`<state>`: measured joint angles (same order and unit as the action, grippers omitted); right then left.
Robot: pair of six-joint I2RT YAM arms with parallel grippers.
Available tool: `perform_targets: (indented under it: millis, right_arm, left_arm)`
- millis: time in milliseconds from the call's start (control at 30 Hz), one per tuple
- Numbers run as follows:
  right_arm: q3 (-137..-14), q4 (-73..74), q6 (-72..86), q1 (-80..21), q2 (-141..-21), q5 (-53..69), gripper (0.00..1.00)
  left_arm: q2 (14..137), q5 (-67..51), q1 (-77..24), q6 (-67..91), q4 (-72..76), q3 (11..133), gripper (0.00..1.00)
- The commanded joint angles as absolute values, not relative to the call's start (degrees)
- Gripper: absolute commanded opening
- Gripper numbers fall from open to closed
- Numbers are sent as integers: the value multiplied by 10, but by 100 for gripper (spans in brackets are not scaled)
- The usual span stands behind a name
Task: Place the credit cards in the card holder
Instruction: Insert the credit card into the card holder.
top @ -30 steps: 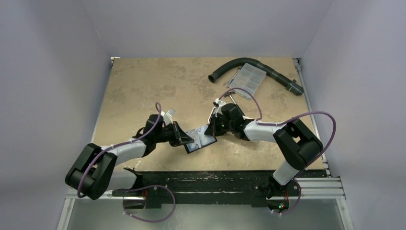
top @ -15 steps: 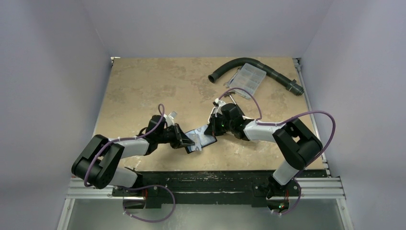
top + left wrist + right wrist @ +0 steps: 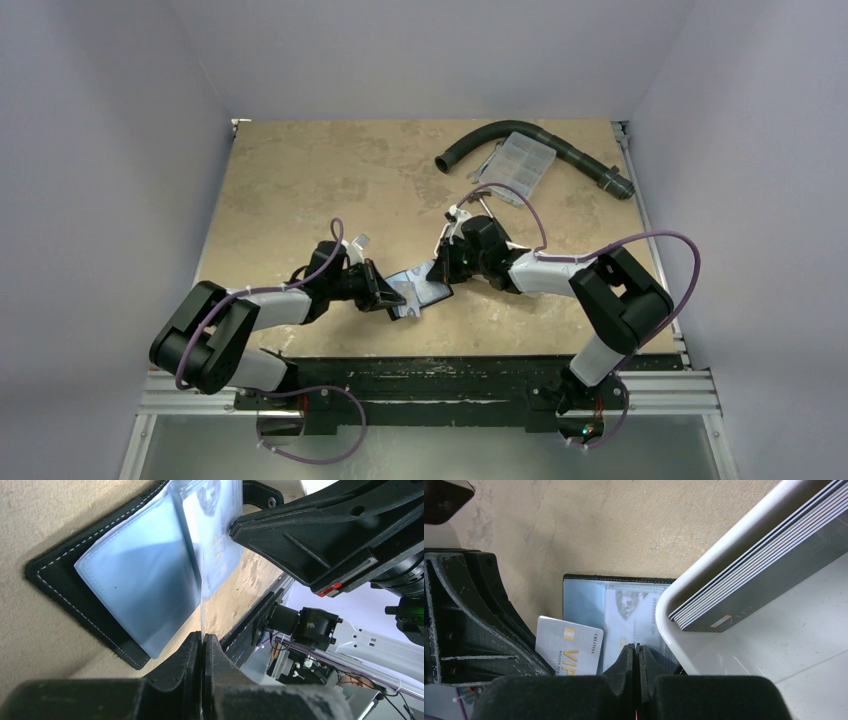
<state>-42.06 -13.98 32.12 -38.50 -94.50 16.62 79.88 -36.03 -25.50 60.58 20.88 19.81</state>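
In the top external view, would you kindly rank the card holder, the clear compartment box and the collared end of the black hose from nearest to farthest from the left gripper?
From the left gripper:
1. card holder: just beside it, towards the front of the table.
2. clear compartment box: far side, to the right.
3. collared end of the black hose: far right edge, beyond the box.

Robot lab booth: plain walls [image 3: 100, 150], aluminium rail [image 3: 672, 388].

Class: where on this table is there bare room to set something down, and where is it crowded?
Bare: the far left of the table, from its left edge to the hose. Crowded: near centre, where left gripper, pinching a card, and right gripper meet at the card holder; far right, hose and clear box.
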Motion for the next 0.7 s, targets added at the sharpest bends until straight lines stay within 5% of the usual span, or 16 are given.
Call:
perform_targets:
  millis: [0,667]
  right_arm:
    - [-410,-112,315,-384,-966,155,0]
    - [-409,-114,316,-384,-968,156,0]
  left_arm:
    - [787,-361,-250,597,198,201,0]
    - [842,-373,-250,610,241,201,0]
